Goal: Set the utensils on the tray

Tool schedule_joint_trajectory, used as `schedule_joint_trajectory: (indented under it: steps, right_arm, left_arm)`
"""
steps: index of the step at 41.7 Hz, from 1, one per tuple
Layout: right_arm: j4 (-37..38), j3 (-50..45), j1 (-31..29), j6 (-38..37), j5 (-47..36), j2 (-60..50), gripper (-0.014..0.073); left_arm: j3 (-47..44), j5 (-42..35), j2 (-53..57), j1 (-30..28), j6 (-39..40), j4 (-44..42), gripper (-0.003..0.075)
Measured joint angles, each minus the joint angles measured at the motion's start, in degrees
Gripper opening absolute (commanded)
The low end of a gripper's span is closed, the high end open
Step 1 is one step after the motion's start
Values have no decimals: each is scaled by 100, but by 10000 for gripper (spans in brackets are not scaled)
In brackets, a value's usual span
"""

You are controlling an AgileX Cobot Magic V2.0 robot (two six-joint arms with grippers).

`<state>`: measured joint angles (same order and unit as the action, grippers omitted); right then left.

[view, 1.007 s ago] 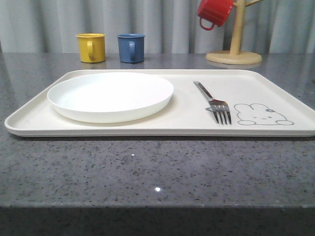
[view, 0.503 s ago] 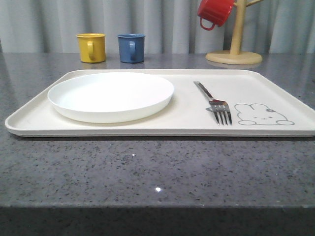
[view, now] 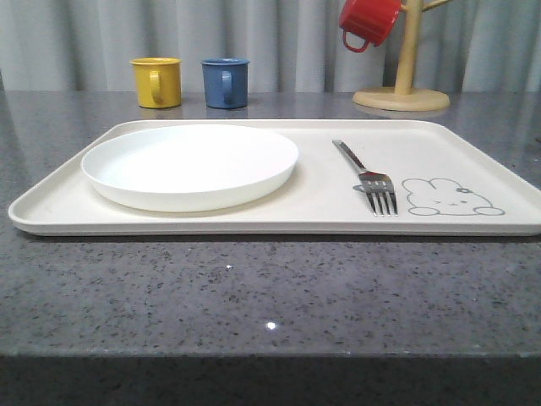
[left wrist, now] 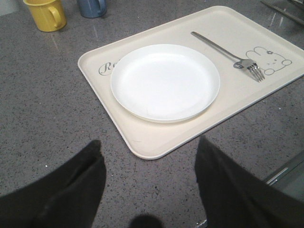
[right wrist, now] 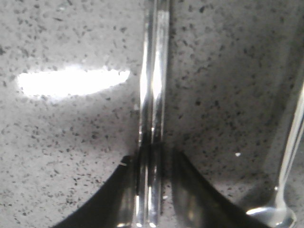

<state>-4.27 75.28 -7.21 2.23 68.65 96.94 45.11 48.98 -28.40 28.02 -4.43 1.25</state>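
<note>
Chopsticks (right wrist: 153,114) lie side by side on the grey tabletop (right wrist: 71,142) between the narrow right tool (right wrist: 151,190) fingers, so it should clamp both together, lift level, then carry them to the tray (view: 473,152) beside the fork (view: 368,175).

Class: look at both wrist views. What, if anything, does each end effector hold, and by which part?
Right end effector: not yet closed around the chopsticks, holding nothing. Left end effector: open, holding nothing.

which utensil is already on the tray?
The fork, lying on the tray beside the rabbit drawing. The chopsticks and spoon lie on the grey counter at the right tool.
</note>
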Motion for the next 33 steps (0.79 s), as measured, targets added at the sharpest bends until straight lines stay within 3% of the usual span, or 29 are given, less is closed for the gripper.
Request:
schedule_joint_trajectory:
  steps: [5, 22, 33]
  right_arm:
    - [11, 0, -14, 0, 0, 0, 57]
    - [-336, 11, 60, 0, 105, -476, 57]
    - [-1041, 216, 1006, 0, 154, -770, 57]
  left_arm:
    - [0, 0, 0, 0, 0, 0, 407]
    - [0, 0, 0, 0, 0, 0, 407]
    - [0, 0, 0, 0, 0, 0, 407]
